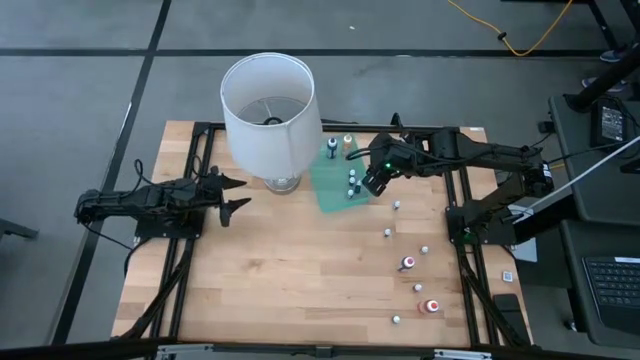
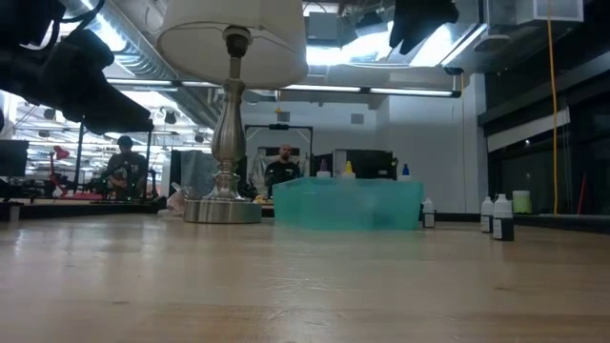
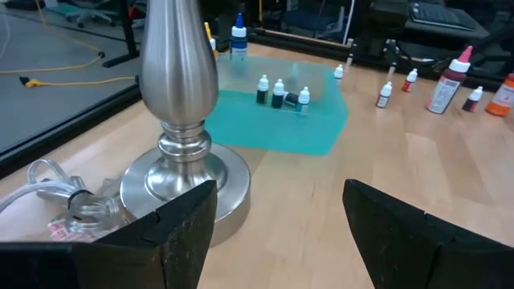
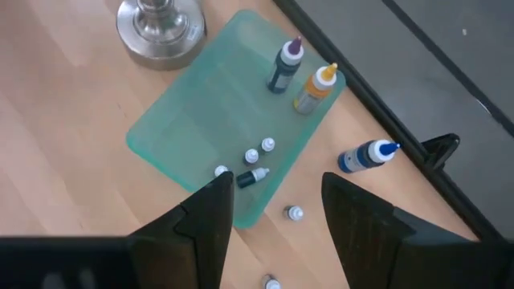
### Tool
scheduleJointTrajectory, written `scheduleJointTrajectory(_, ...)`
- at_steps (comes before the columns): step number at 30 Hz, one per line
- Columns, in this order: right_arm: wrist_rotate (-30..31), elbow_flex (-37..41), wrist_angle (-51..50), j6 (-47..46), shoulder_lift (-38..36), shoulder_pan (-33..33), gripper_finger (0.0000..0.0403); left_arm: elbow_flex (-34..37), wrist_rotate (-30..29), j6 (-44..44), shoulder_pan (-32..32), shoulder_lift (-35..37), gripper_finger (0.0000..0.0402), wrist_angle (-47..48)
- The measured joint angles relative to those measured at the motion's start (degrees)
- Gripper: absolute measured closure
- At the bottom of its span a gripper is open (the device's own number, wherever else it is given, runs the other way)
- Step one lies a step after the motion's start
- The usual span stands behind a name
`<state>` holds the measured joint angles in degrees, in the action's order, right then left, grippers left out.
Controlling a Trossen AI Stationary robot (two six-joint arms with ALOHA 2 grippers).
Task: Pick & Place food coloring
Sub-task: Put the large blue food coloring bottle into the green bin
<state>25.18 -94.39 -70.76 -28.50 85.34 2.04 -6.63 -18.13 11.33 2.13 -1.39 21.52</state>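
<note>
Wooden slatted table [image 1: 300, 270] fronts a workshop with seated people, visible only low; both grippers hover spread near the translucent green tray [image 1: 335, 180].

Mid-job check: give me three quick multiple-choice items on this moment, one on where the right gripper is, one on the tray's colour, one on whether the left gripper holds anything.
1. Where is the right gripper?
A. Above the edge of the tray
B. Beside the lamp cord
C. Over the table's near right corner

2. What colour is the tray?
A. Opaque red
B. Translucent green
C. Plain white

3. What state is the left gripper in?
A. Shut on a bottle
B. Shut on the lamp
C. Open and empty

Answers:
1. A, its wrist view looks down on the tray and the small food coloring bottles right below its fingers.
2. B, it shows see-through green in every view.
3. C, its fingers stand apart with only table between them, near the lamp base.
</note>
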Motion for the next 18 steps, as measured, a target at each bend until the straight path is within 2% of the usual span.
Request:
scheduleJointTrajectory(5, 0.2, 0.0, 1.0, 5.8, 1.2, 1.2, 0.0211, 0.0, 0.0, 0.0, 0.0, 0.0, 0.0135, 0.0)
scheduleJointTrajectory(9, -0.5, 0.1, -3.9, 10.7, 1.5, 4.1, 0.0203, 0.0, 0.0, -0.1, 0.0, 0.0, 0.0133, 0.0)
scheduleJointTrajectory(14, -0.8, 0.1, -9.0, 12.9, 1.2, 11.0, 0.015, 0.0, 0.0, -0.1, 0.0, 0.0, 0.0136, 0.0)
scheduleJointTrajectory(18, -1.9, 0.1, -10.1, 18.4, 1.1, 18.7, 0.011, 0.0, -0.2, -0.1, 0.0, 0.0, 0.0136, 0.0)
